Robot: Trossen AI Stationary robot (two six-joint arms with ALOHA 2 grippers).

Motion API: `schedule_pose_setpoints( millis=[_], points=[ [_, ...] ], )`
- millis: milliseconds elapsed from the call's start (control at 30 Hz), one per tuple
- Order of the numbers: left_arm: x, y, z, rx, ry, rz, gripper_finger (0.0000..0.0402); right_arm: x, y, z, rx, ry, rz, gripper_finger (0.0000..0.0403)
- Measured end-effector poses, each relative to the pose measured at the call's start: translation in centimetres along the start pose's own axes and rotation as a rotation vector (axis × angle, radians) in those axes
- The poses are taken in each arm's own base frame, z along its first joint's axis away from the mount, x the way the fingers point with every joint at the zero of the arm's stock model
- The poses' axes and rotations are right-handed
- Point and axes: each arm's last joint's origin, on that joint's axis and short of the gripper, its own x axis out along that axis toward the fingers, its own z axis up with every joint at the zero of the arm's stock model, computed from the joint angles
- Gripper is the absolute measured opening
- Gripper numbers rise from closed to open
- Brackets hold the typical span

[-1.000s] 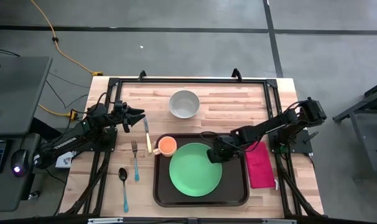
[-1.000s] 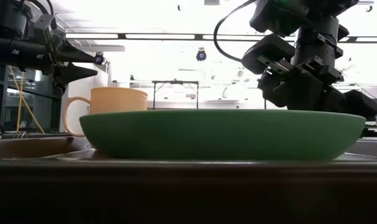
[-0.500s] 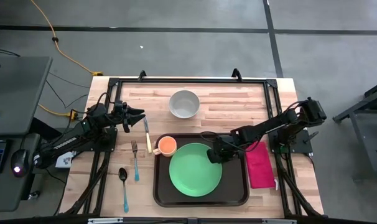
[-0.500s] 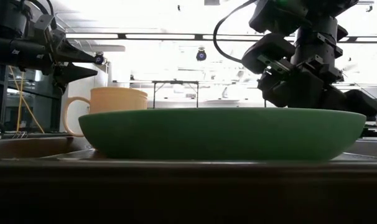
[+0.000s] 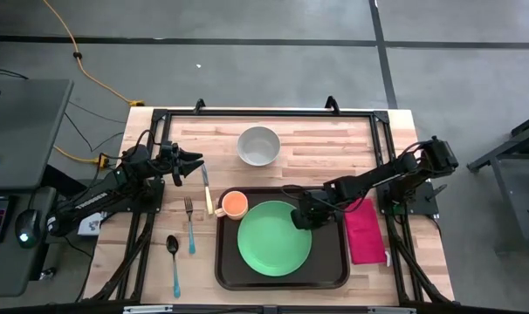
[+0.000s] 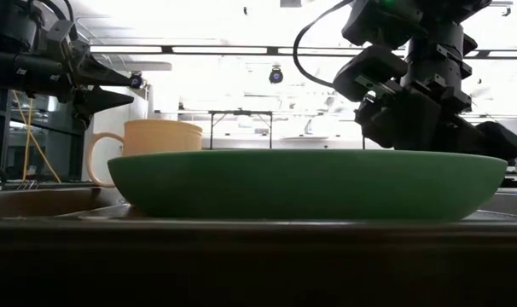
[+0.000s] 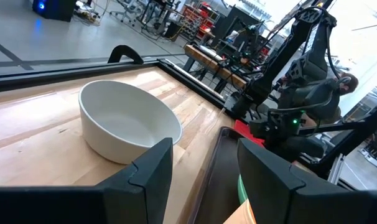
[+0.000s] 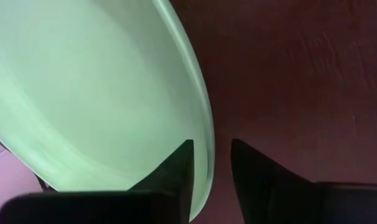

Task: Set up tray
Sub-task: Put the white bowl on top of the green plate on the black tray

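Tray [image 5: 282, 277] at lower centre holds plate [image 5: 274, 237] and cup [image 5: 234, 204]. Right claw [image 5: 298, 218] straddles plate's rim, fingers slightly parted. Left claw [image 5: 195, 163] spread, upper left over tabletop [image 5: 317, 139].

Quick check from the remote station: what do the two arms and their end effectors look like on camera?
Both arms are dark, nearly black, jointed and slim. The left end effector ends in two pointed dark fingers, flat and angular. The right end effector has similar dark fingers, and a black cable loops above its wrist.
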Motion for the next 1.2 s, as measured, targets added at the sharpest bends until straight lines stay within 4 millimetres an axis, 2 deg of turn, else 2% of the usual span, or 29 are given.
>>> schedule_pose_setpoints(
  millis=[133, 300, 633, 933, 1200],
  points=[
    [0.0, 0.0, 0.0, 0.0, 0.0, 0.0, 0.0211, -0.3, 0.1, 0.3, 0.009, 0.017, 0.015, 0.0098],
    [0.0, 0.0, 0.0, 0.0, 0.002, -0.003, 0.0211, -1.5, 0.3, 0.7, 0.017, 0.018, 0.048, 0.0094],
    [0.0, 0.0, 0.0, 0.004, 0.004, -0.01, 0.0211, -5.1, -0.1, 0.5, 0.044, 0.006, 0.079, 0.0074],
    [0.0, 0.0, 0.0, 0.004, 0.004, -0.01, 0.0211, -8.8, -0.1, 1.6, 0.044, -0.21, 0.194, 0.0066],
    [0.0, 0.0, 0.0, 0.003, 0.004, -0.01, 0.0211, -10.3, 0.2, 3.9, -0.028, -0.321, 0.284, 0.0066]
  ],
)
